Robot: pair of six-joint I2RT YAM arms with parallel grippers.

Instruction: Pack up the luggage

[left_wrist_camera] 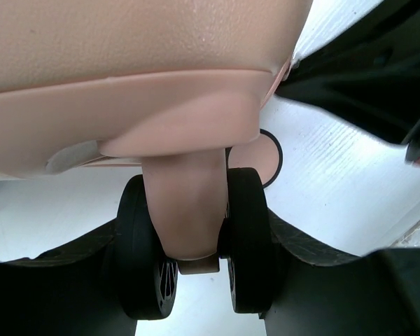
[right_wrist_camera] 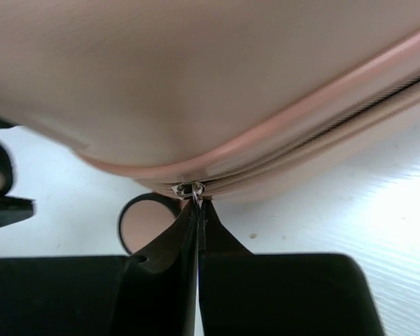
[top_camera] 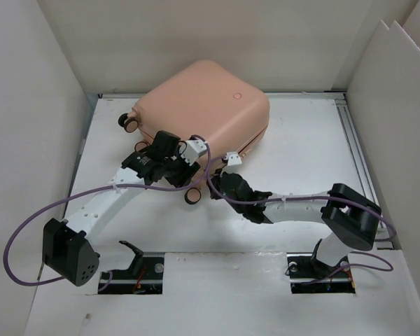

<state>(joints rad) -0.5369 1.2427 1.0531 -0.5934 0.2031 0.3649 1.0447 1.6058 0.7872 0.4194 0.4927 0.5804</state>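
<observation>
The peach-pink luggage (top_camera: 210,101) lies closed on the white table, towards the back. My left gripper (top_camera: 176,173) is at its near left corner. In the left wrist view my left gripper (left_wrist_camera: 196,280) is shut on a twin black caster wheel (left_wrist_camera: 248,238), with one finger on each outer side, under the shell (left_wrist_camera: 126,56). My right gripper (top_camera: 222,171) is at the near edge. In the right wrist view my right gripper (right_wrist_camera: 198,210) is shut on the metal zipper pull (right_wrist_camera: 194,190) on the seam of the shell (right_wrist_camera: 196,70).
Another wheel (top_camera: 193,197) sticks out between the two grippers; it also shows in the right wrist view (right_wrist_camera: 145,225). A further wheel (top_camera: 128,122) is at the luggage's far left corner. White walls (top_camera: 28,105) box in the table. Purple cables (top_camera: 28,224) loop off both arms.
</observation>
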